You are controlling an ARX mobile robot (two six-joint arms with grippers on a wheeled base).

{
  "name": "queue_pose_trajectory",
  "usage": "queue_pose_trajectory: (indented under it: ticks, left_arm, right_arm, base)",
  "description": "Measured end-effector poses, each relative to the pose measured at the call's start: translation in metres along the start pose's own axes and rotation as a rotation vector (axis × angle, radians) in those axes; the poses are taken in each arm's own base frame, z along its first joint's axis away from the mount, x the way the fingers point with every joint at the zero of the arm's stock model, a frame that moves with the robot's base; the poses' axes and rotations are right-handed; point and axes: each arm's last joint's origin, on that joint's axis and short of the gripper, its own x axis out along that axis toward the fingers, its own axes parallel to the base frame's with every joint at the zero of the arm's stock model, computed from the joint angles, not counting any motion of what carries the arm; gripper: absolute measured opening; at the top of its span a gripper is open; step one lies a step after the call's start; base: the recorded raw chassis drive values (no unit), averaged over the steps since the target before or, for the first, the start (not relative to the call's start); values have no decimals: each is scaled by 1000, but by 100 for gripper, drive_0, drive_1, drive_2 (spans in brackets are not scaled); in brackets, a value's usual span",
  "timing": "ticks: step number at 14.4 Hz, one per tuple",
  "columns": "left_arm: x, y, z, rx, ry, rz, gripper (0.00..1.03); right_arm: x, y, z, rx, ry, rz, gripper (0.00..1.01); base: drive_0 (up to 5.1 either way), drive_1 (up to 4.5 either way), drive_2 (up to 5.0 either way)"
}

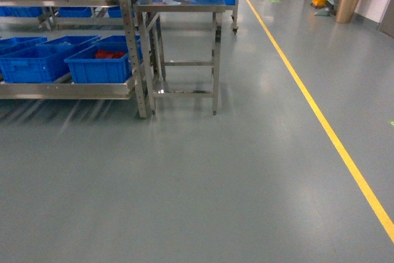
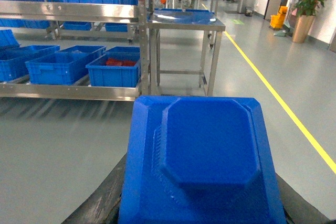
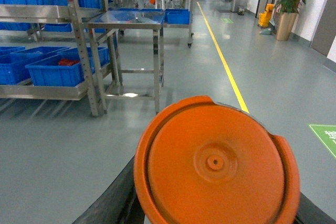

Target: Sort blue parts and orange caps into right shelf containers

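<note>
Grey floor (image 1: 215, 177), yellow line (image 1: 320, 115) at 2 o'clock, crates (image 1: 98, 63) at 10. Left pincer grips blue part (image 2: 202, 156), right grips cap (image 3: 215, 161).

Dark black pincer (image 3: 210, 219) edges, low in wrist views

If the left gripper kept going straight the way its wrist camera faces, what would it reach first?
Probably the steel table beside the shelf rack, after a bare stretch of floor. Depth is hard to judge. The blue part fills the foreground and hides the left gripper itself.
</note>
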Motion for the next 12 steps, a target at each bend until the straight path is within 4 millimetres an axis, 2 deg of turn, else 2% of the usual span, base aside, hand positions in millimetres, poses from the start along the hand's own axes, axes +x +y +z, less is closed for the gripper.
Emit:
queue_pose_trajectory:
  ticks: [12]
  left_arm:
    - [0,0,0,0,0,0,43]
  right_arm:
    - [0,0,0,0,0,0,45]
  base:
    - [3,434,-427]
